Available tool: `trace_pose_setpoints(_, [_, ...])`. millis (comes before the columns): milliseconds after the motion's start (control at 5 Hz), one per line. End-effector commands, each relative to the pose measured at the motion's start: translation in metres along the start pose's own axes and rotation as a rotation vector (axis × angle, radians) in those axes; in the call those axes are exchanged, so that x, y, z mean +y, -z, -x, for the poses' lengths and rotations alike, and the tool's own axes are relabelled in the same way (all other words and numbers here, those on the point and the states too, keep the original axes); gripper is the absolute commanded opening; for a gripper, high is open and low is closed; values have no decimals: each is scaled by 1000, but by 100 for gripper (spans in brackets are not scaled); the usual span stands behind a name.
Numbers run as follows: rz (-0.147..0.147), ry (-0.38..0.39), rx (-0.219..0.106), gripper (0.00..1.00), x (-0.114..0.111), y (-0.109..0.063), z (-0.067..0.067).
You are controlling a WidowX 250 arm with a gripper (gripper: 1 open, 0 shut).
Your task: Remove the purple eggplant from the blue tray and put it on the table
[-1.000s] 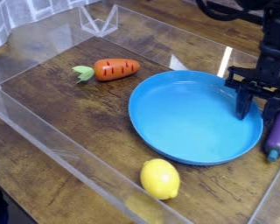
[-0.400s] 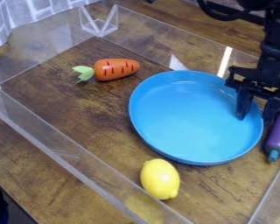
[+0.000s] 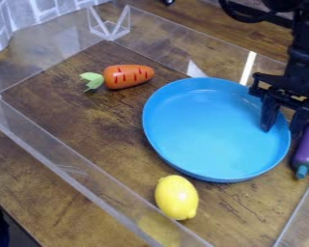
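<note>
By tray [image 3: 183,145] R rim: eggplant [image 3: 307,147], table [image 3: 67,121].

The purple eggplant [image 3: 308,147] is sitting at the right edge of the picture, so part of it is getting cut off. The tool [image 3: 285,123] is hiding a bit of the blue tray [image 3: 196,164] rim behind it. The arm above the tool is running out past the top edge.
</note>
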State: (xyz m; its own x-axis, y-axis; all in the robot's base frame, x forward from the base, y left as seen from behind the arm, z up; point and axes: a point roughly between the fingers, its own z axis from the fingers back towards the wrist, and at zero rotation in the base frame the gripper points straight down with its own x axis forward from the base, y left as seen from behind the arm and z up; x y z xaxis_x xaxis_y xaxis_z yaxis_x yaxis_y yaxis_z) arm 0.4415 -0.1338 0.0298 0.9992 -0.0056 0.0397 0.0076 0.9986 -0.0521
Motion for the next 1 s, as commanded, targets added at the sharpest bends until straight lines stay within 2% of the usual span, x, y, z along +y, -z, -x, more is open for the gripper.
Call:
trace_pose_setpoints(0, [14, 71, -55, 0, -18, -12, -5])
trace_pose_setpoints(800, [10, 84, -51, 0, -20, -13, -4])
